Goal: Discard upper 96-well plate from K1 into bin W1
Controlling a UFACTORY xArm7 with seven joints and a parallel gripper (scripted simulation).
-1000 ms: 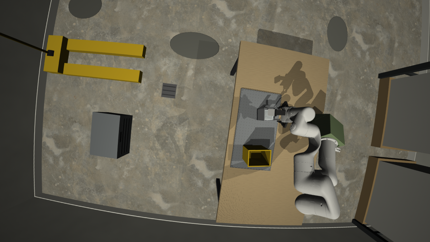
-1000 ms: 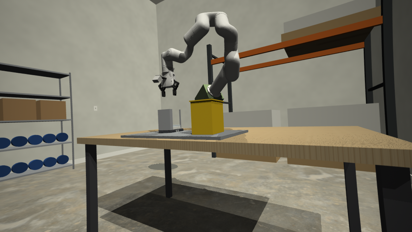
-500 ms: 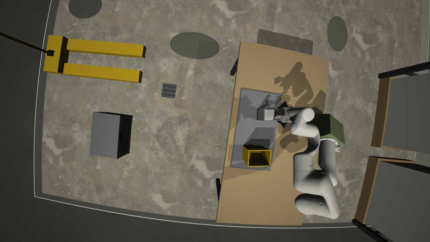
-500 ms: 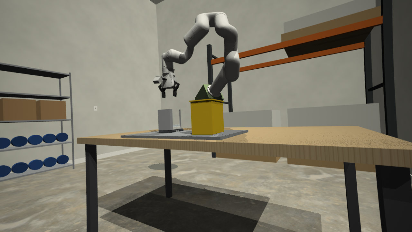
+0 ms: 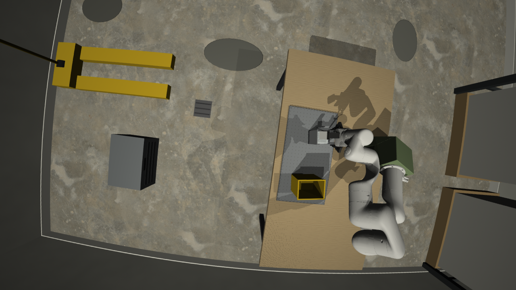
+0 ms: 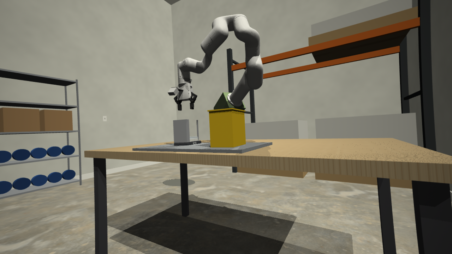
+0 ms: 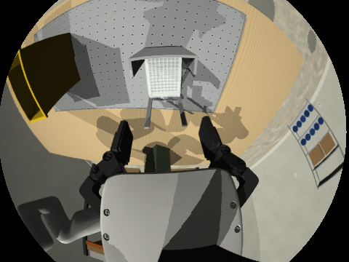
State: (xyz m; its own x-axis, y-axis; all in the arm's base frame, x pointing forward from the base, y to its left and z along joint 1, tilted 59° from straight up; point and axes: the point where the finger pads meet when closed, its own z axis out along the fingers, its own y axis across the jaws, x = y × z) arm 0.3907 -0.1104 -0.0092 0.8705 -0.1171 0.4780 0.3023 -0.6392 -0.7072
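The stack rack K1 (image 7: 162, 80) stands on the grey perforated mat (image 5: 306, 155); it also shows in the exterior view (image 6: 184, 132). The upper white 96-well plate (image 7: 163, 75) lies on top of the rack, seen from overhead as a pale grid (image 5: 322, 130). The lower plate is hidden beneath it. The yellow plastics bin W1 (image 5: 308, 186) stands upright on the same mat, also in the side view (image 6: 226, 127) and at the wrist view's left (image 7: 41, 78). My gripper (image 6: 185, 106) is open and empty, hanging well above the rack, fingers spread wide.
The mat lies on a wooden table (image 6: 284, 151). The arm's green base (image 5: 395, 153) sits at the table's right edge. A shelf with boxes (image 6: 34, 132) stands off to the side, a yellow pallet jack (image 5: 108, 70) and a grey cabinet (image 5: 131, 161) on the floor.
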